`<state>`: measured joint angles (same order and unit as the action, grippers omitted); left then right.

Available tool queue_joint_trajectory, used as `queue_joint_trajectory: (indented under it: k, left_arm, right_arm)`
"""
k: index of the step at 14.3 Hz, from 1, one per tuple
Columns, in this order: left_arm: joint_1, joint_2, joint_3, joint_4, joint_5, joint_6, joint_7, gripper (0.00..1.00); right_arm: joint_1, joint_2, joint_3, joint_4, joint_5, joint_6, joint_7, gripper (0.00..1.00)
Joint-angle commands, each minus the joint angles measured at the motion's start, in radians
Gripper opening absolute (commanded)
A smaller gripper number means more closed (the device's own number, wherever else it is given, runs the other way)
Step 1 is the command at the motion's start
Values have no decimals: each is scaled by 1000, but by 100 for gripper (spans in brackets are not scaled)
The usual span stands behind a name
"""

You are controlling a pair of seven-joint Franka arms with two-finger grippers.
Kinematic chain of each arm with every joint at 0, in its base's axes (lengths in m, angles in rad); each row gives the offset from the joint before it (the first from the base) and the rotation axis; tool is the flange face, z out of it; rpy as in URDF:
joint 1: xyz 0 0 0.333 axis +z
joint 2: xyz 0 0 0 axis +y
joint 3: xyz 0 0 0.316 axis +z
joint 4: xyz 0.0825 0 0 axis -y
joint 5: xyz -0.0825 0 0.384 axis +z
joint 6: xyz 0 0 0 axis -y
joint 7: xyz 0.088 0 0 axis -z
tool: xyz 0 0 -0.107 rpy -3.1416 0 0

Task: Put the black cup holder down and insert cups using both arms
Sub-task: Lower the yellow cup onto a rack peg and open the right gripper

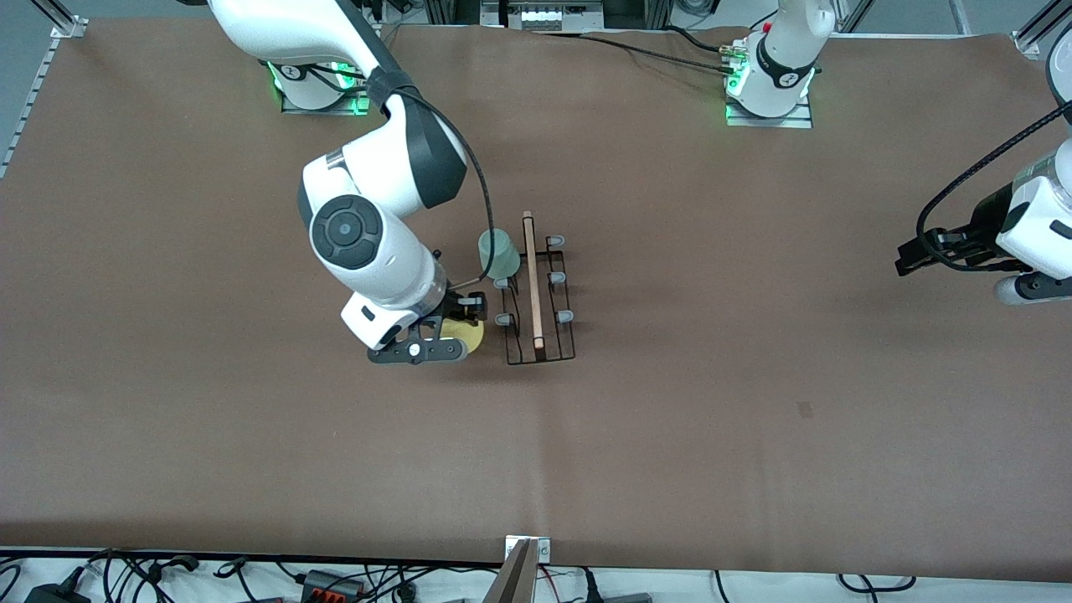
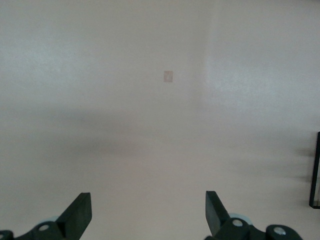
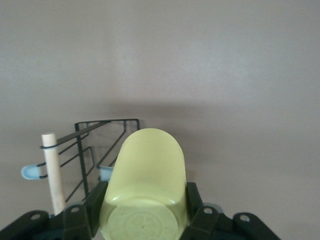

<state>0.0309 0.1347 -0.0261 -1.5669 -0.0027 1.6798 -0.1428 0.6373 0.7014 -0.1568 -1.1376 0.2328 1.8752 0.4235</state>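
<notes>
jaws pinch yellow cup (image 3: 145,185) — brown table (image 1: 754,419).

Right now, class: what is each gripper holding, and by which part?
The right gripper clamps the yellow cup across its sides near the base. The left gripper is open, holding nothing.

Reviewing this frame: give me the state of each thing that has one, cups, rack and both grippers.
black cup holder: standing upright on the table, one cup on it.
mint green cup: upside down on a prong at the holder's end nearest the robots.
yellow cup: gripped, beside the holder, not yet on a prong.
right gripper: shut on the yellow cup.
left gripper: open, empty, waiting over bare table.
</notes>
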Motion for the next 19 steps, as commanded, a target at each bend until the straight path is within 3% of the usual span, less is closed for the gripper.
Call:
queue_joint_trajectory:
  k: [1,3,13,14,15,16,19]
  left_arm:
    - [11,3,-5,19,-11,-29,22,100]
    - [11,-3,0,24,-5,-64,22,100]
    - [44,9,-3,5,-6,-81,23,100]
    - [47,0,-3,4,-16,-87,22,100]
    - [52,-7,-5,5,-16,-95,22,100]
    - [53,-12,-5,16,-16,-100,22,100]
    - [57,-32,6,18,-11,-118,23,100]
  right_arm:
    - [-2,18,32,1,16,42,35,22]
    - [8,33,58,1,14,54,52,22]
    - [36,87,60,-7,14,81,75,22]
    - [38,92,62,-7,14,81,78,37]
    - [44,92,62,-7,16,81,81,83]
    - [48,90,60,-5,16,79,87,100]
    - [36,49,54,1,14,52,120,100]
